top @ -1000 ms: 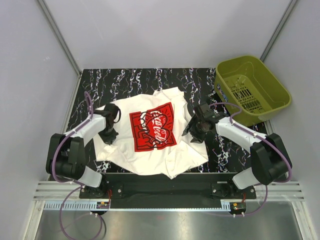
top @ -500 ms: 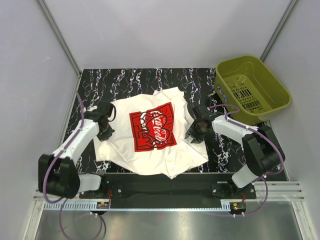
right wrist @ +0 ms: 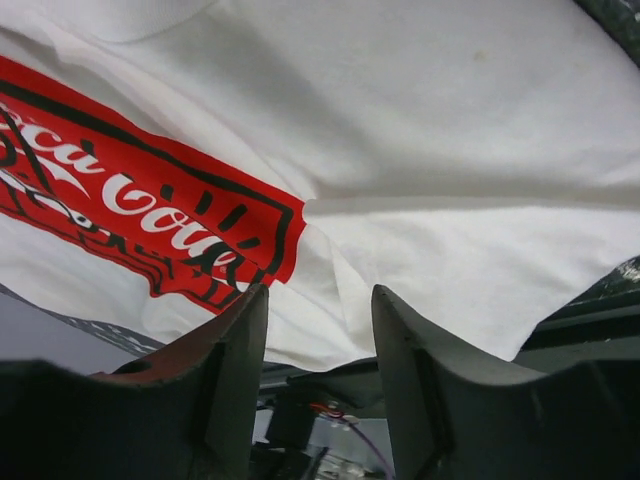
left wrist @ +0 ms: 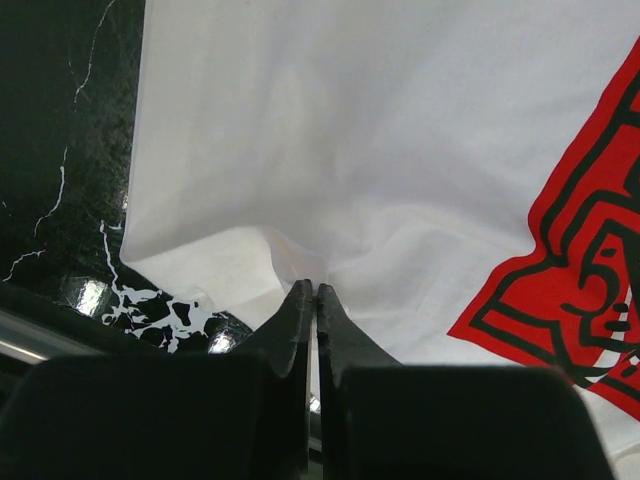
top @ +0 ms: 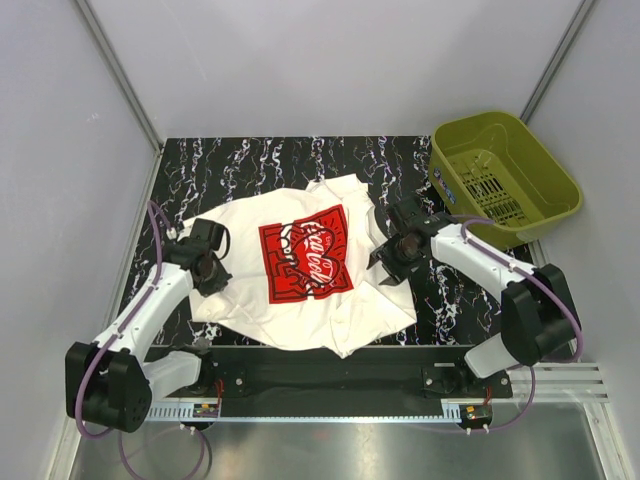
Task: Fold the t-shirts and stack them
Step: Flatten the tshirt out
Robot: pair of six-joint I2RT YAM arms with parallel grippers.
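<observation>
Off-white t-shirt [top: 305, 270] lies graphic-up on the table [top: 260, 165], spread between both jaws, long axis left-to-right, from one to the other; left gripper [left wrist: 315, 292] fully closed, tips pinching a pucker at its edge, looks gripped; right gripper [right wrist: 318, 295] gapes wide, holds nothing; cloth edge sits just ahead, not yet gripped.

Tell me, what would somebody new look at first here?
Probably the big red picture on the white t-shirt spread in the middle of the black marbled table. At its sides, the left gripper pinches the shirt's edge and the right gripper hangs open. A green basket sits far right.
</observation>
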